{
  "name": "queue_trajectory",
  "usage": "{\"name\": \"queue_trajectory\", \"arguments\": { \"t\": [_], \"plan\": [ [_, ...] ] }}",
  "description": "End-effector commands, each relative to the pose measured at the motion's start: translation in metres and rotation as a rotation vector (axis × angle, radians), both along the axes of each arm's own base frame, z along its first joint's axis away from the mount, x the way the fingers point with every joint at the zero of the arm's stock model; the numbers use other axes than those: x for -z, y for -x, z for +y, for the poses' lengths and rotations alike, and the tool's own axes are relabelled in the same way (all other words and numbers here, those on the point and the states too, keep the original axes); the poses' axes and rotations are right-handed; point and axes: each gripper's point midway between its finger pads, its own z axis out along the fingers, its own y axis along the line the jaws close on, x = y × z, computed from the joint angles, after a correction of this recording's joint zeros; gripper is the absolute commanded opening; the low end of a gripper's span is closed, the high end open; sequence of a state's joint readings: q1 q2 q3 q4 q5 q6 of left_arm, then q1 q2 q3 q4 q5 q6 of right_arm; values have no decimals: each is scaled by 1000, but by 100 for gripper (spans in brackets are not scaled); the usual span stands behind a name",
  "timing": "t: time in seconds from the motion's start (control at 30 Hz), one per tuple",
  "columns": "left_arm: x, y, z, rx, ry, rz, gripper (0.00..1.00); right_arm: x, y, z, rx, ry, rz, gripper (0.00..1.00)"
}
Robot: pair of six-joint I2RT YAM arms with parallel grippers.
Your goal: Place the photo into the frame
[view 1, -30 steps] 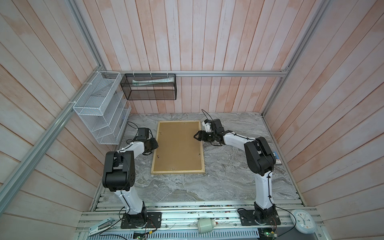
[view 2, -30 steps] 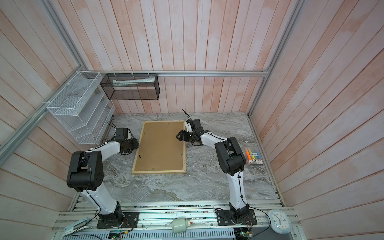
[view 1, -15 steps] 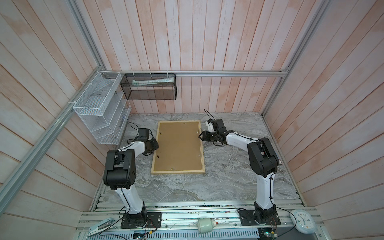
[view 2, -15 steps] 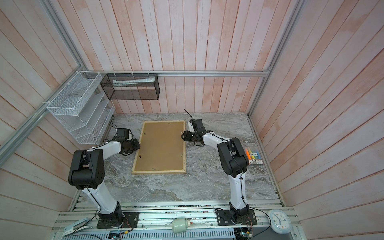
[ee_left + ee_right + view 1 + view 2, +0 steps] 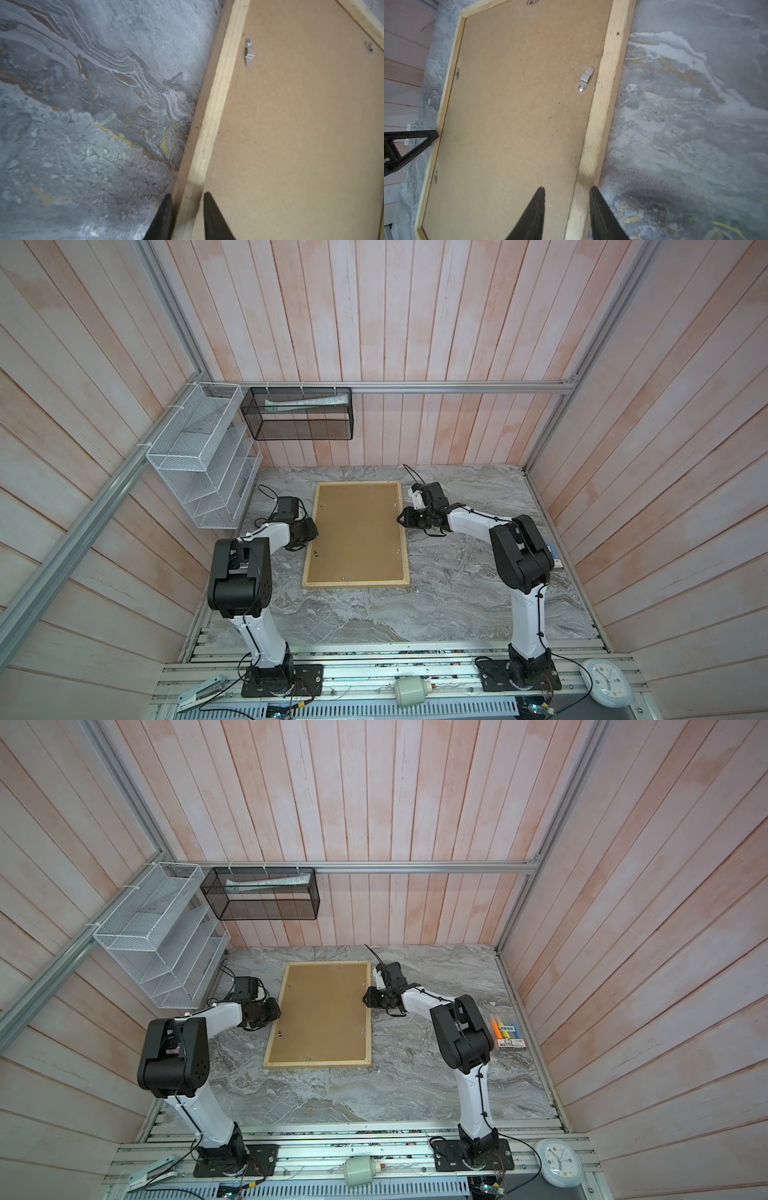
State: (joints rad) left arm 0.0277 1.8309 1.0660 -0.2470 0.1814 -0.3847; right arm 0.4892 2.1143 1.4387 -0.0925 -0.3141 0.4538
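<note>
Close R gripper [image 5: 567,187], part-open astride frame [image 5: 355,531] rail, fully; verify L gripper [image 5: 187,194] on opp. rail: near shut, hold unconfirmable. Lift level off bench [image 5: 457,593].

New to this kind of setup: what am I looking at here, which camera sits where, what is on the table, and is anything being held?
Two white-and-black robot arms stand at the near edge of a marbled table. Both top views look down from one overhead camera head. The other two pictures come from cameras on the arms' wrists. The frame lies flat, brown back up, with small metal clips. The left gripper straddles one long rail, its fingers tight beside it; whether it clamps I cannot tell. The right gripper straddles the opposite rail, open, with a gap on the board side. A pack of markers lies near the table's right edge. No photo shows anywhere.
</note>
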Motion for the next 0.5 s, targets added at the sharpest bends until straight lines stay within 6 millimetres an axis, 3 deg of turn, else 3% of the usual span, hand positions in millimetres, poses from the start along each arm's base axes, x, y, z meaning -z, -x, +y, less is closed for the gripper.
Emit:
{"name": "queue_trajectory", "arguments": {
  "t": [0.0, 0.47],
  "plan": [
    [-3, -7, -10, 41, 18, -13, 27, 21, 8, -3, -9, 61, 39, 37],
    [-8, -9, -34, 116, 50, -28, 24, 32, 12, -15, -8, 145, 44, 25]
  ]
}}
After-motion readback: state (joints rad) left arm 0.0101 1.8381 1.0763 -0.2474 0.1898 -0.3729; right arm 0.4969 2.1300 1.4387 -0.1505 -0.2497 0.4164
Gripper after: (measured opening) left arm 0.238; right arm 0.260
